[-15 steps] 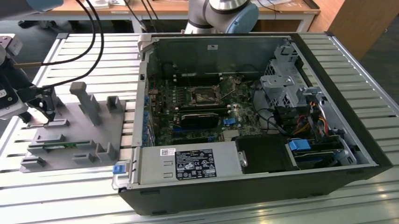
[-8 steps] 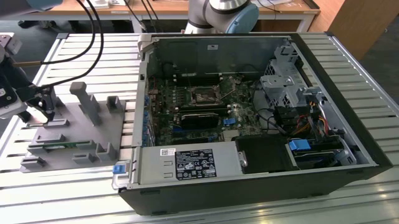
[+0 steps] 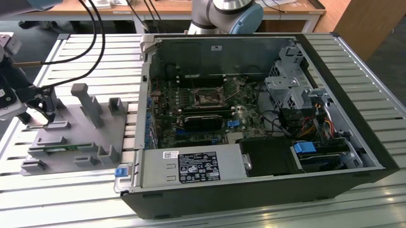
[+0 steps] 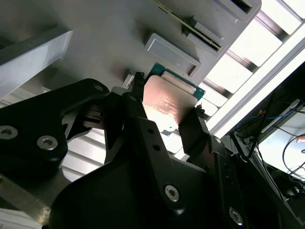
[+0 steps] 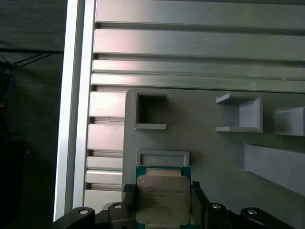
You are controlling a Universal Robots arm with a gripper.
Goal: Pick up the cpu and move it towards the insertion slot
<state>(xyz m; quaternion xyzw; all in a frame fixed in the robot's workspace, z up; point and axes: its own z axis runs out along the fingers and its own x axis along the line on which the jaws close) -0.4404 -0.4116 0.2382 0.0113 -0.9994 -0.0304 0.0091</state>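
Observation:
The cpu (image 5: 162,198), a silver square chip on a green-edged base, sits between my gripper's (image 5: 162,202) two black fingers, which are shut on its opposite edges. In the second wrist view the same cpu (image 4: 167,102) is pinched between the fingers (image 4: 136,102) over the grey plastic tray (image 4: 109,43). In the exterior view my gripper (image 3: 39,104) hangs over the tray (image 3: 70,135) at that view's left. The insertion slot (image 3: 208,99), a dark square socket with a metal frame, lies on the motherboard inside the open computer case (image 3: 254,190), well to the right of my gripper.
The tray carries upright grey posts (image 3: 89,102) and a thin green circuit strip (image 3: 60,148). A shallow recess (image 5: 163,157) lies just beyond the chip. The case wall (image 3: 144,95) stands between the tray and the motherboard. Cables (image 3: 95,28) hang above the slatted table (image 3: 82,52).

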